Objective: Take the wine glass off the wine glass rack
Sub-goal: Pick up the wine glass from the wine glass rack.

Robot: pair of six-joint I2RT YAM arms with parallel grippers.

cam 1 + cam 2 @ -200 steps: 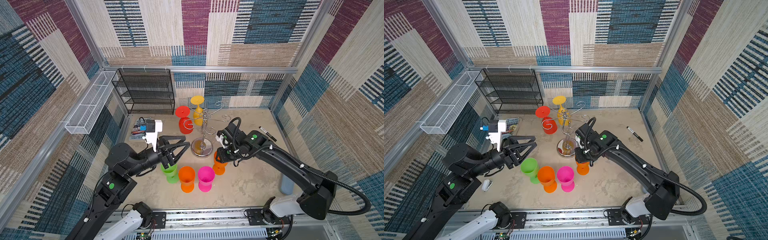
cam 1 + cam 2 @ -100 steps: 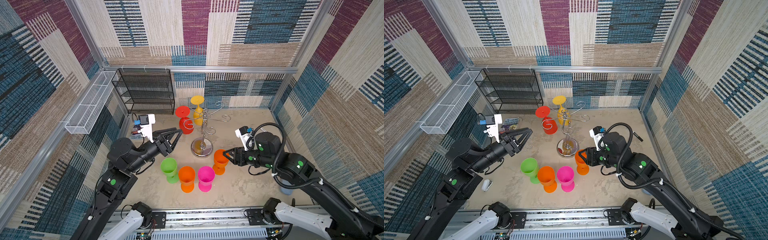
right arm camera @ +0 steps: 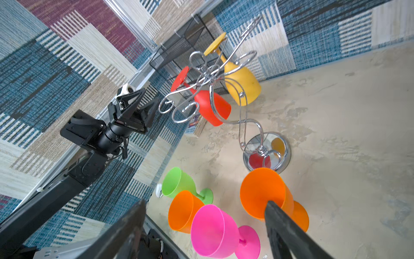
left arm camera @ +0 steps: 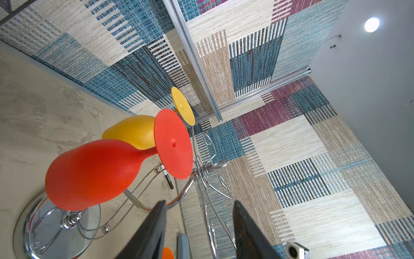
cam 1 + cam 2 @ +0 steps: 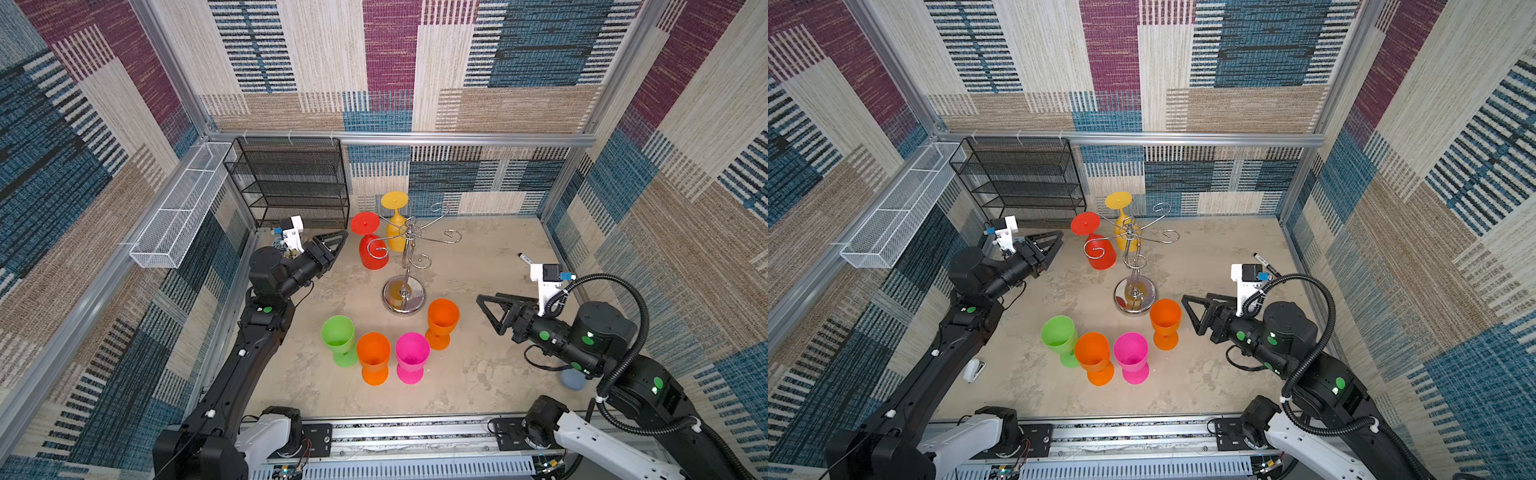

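Note:
The chrome wine glass rack stands mid-table, seen in both top views. Two wine glasses hang upside down from its curled arms: a red one and a yellow one. My left gripper is open and empty, raised just left of the red glass and apart from it. My right gripper is open wide and empty, to the right of an upright orange glass.
Green, orange and pink glasses stand upright in front of the rack. A black mesh shelf and a white wire basket are at the back left. A marker lies at the right.
My right gripper let go of the orange glass beside the rack, opened and drew back to the right. My left gripper moved from the green glass toward the red glass.

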